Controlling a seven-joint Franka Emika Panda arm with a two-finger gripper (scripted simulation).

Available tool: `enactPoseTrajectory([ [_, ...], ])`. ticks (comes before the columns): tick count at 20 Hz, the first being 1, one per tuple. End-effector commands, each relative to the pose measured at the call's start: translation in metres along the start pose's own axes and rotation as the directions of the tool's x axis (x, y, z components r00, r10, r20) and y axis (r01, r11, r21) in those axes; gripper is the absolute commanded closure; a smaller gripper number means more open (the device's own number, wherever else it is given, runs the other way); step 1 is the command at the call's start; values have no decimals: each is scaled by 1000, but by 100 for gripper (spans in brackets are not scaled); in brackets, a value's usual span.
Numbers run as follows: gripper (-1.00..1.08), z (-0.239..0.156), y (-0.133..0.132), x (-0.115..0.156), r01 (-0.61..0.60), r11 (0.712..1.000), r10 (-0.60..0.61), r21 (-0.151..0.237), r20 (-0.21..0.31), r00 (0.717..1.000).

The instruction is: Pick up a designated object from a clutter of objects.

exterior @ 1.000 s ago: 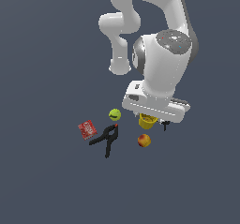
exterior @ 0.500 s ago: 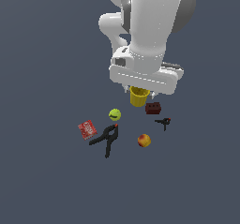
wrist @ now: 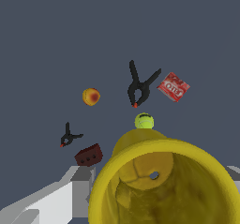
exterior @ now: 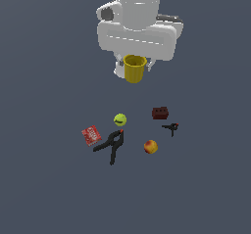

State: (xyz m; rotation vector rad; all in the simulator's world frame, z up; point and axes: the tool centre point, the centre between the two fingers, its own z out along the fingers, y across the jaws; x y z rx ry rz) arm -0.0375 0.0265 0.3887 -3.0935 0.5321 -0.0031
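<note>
The designated object, a bright yellow cup (exterior: 135, 68), hangs high above the floor with my gripper (exterior: 134, 64) shut on it, its mouth tilted toward the wrist camera. In the wrist view the cup (wrist: 159, 181) fills the foreground, with a grey finger (wrist: 65, 192) beside its rim. The rest of the clutter lies well below on the floor: a yellow-green ball (exterior: 120, 119), an orange-red fruit (exterior: 151, 146), a red flat box (exterior: 91, 135), a dark red-brown block (exterior: 160, 112), a large black clamp (exterior: 112, 146) and a small black clamp (exterior: 171, 127).
The white arm body (exterior: 137, 27) looms above the cup. Around the items spreads a plain dark grey floor (exterior: 44, 189). The wrist view shows the ball (wrist: 144, 121), large clamp (wrist: 139, 85), box (wrist: 173, 86), fruit (wrist: 91, 96), small clamp (wrist: 68, 136) and block (wrist: 88, 155).
The gripper has risen with the yellow cup, carrying it from floor level among the items to well above them. The other items have not moved.
</note>
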Motion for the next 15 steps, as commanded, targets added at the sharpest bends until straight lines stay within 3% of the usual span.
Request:
enactPoseTrajectory([
  [1,108,-20,11,-6,0,1000,0,-1,1,1000],
  [8,108,-57,32,-17,1,1000,-1,-2,1,1000],
  [15,108,-69,38,-20,1,1000,-1,-2,2,1000],
])
